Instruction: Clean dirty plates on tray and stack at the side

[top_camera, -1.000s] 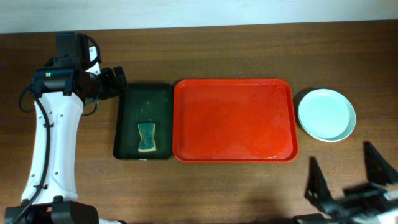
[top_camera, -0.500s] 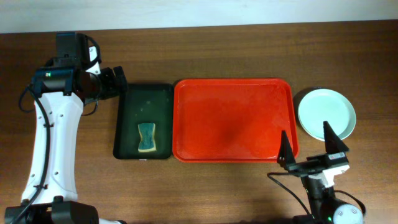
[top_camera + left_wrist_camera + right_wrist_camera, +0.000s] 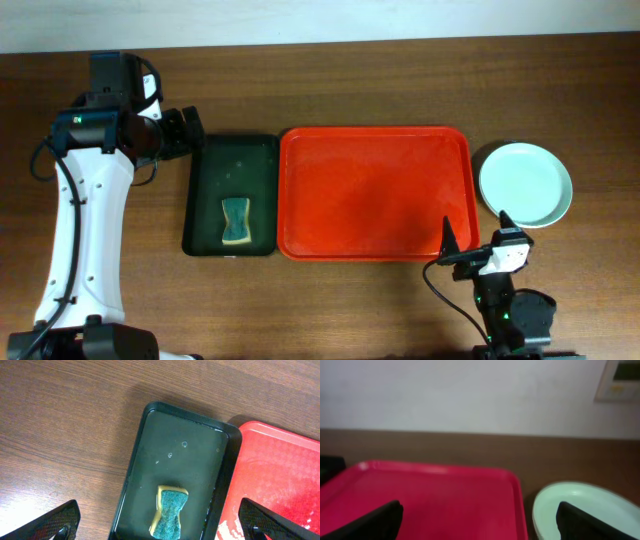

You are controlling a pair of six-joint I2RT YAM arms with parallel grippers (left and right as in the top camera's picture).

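The red tray (image 3: 375,195) lies bare in the middle of the table; it also shows in the right wrist view (image 3: 435,495) and the left wrist view (image 3: 280,475). A pale blue-green plate (image 3: 525,184) sits on the table right of the tray, with a white rim showing under its left edge. It also shows in the right wrist view (image 3: 580,505). I cannot tell how many plates are stacked. My right gripper (image 3: 477,240) is open and empty, low at the tray's front right corner (image 3: 479,520). My left gripper (image 3: 192,133) is open and empty above the dark green tray (image 3: 160,522).
The dark green tray (image 3: 215,160) lies against the red tray's left side and holds a green-and-yellow sponge (image 3: 236,221). In the left wrist view the sponge (image 3: 170,510) lies at the near end of that tray (image 3: 185,450), with a few water drops beyond it.
My right gripper has come in from the lower right to the tray's front right corner and dropped lower. The left arm, the trays and the plates have not moved.
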